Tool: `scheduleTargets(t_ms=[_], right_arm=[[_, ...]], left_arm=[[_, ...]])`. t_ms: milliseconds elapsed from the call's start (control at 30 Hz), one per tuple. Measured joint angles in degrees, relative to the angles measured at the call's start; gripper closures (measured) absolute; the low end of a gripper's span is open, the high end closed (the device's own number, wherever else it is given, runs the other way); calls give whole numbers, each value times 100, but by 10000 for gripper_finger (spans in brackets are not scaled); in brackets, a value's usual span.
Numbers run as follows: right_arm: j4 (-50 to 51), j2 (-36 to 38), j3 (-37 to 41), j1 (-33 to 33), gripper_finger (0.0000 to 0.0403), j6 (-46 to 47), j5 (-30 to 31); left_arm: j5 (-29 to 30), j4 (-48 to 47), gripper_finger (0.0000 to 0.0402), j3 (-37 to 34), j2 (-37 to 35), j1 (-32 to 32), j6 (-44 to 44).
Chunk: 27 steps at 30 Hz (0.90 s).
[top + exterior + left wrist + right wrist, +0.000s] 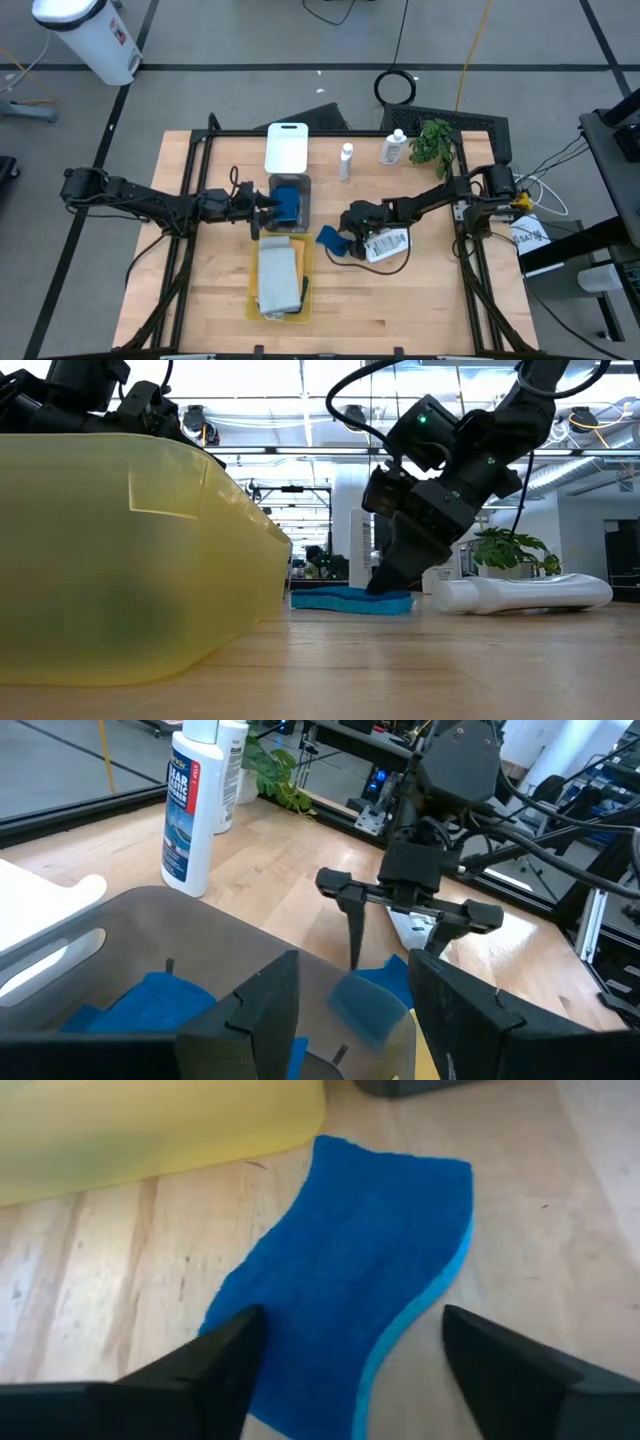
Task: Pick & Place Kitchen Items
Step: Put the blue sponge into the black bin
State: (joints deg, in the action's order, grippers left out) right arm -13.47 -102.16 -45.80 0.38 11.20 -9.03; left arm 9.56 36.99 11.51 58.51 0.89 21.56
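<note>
on the wooden table [420, 300], the blue sponge [340, 1270] lies flat directly under the right tool [345, 1370], long axis running between its spread, empty fingers.

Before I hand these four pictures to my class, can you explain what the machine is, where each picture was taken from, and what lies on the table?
It is a robot with two dark arms, each ending in a two-finger claw. One picture looks straight down on the table, one looks level across it, and two come from cameras on the wrists. The right claw stands open over a blue wavy sponge lying flat on the wood; it holds nothing yet. The left claw hangs at a grey tray with more blue sponges inside. Near the table's front, a yellow tray holds a folded grey cloth. At the far side are a white tray, white bottles and a green plant.
</note>
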Motion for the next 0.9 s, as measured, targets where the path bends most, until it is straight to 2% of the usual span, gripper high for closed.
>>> scheduleTargets(t_ms=[367, 533, 733, 800, 900], right_arm=[[34, -7, 2, -4, 317, -336, -15], [23, 50, 7, -4, 389, -614, -17], [316, 643, 33, 67, 399, -729, 118], [424, 908, 33, 210, 401, -798, 471], [424, 1211, 26, 535, 402, -944, 1390]], left_arm=[[0, -2, 210, 0, 2, 0, -2], [0, 1, 211, 0, 2, 2, 54], [89, 3, 211, 0, 2, -1, 686], [130, 39, 210, 0, 2, -1, 790], [150, 111, 211, 0, 2, 0, 842]])
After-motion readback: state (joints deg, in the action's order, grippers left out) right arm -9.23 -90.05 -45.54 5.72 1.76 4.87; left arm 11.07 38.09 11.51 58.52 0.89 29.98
